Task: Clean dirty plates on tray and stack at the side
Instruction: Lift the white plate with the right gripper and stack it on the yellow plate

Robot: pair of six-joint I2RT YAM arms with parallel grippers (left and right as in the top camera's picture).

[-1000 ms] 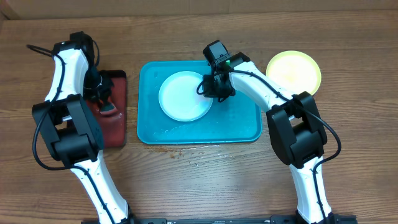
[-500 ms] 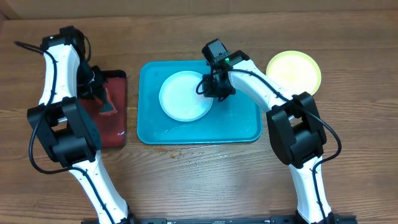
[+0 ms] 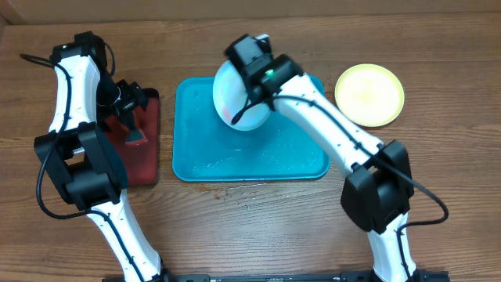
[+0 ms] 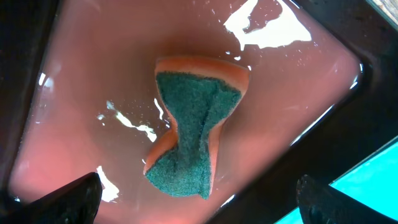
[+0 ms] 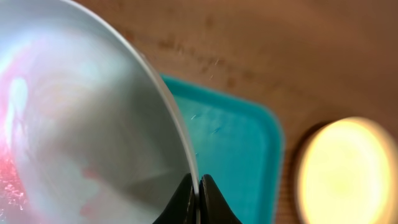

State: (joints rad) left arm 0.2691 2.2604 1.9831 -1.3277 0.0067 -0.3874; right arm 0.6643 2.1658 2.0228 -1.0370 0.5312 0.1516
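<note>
You see: round whitish plastic plate (image 5: 81, 124), smeared red; teal-blue rectangular plastic tray (image 3: 196, 157); round yellow-green plastic plate (image 3: 369, 94); orange sponge (image 4: 193, 134), dark green scouring face; glossy dark red tray (image 4: 81, 74).

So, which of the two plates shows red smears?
The white plate, held tilted above the tray by the right claw; the yellow plate on the table looks clean.

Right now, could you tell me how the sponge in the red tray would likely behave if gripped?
The sponge is probably soft and squashy: its middle looks pinched into a waist. It is likely soggy and slippery, since the red tray under it glistens wet. Lying flat, it should not roll.
</note>
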